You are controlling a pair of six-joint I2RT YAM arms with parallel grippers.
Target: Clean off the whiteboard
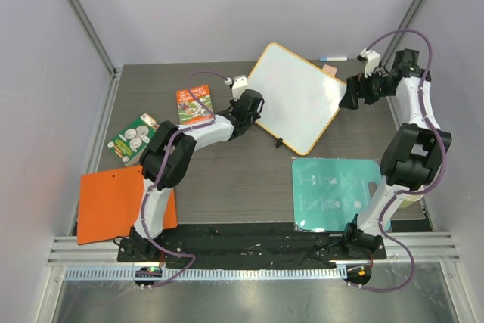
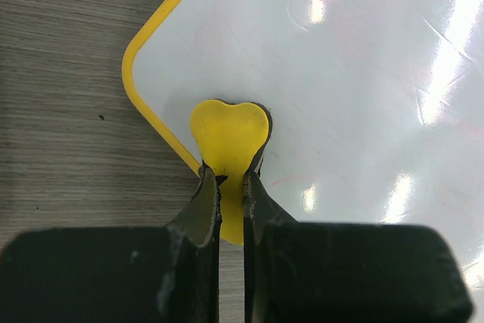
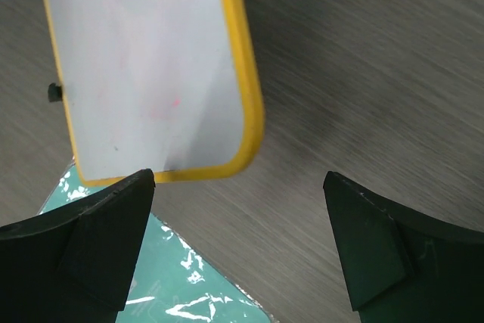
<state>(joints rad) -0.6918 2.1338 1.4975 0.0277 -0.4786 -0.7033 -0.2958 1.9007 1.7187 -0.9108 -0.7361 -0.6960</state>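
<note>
The whiteboard (image 1: 295,96), white with an orange-yellow rim, lies tilted at the back middle of the table. My left gripper (image 1: 253,113) is at its left edge, shut on a yellow heart-shaped eraser (image 2: 229,134). In the left wrist view the eraser rests on the whiteboard (image 2: 340,73) just inside a rounded corner, with a faint pink line (image 2: 291,180) beside it. My right gripper (image 1: 352,100) hovers open and empty by the board's right corner. In the right wrist view the gripper (image 3: 239,179) is above bare table, beside the whiteboard (image 3: 151,66), which carries a small pink smudge (image 3: 175,100).
A teal mat (image 1: 336,194) lies front right and also shows in the right wrist view (image 3: 174,277). An orange sheet (image 1: 121,203) lies front left. Two printed cards (image 1: 195,104) (image 1: 132,138) lie at the left. A marker (image 1: 333,59) and a small pinkish block (image 1: 330,69) lie behind the board.
</note>
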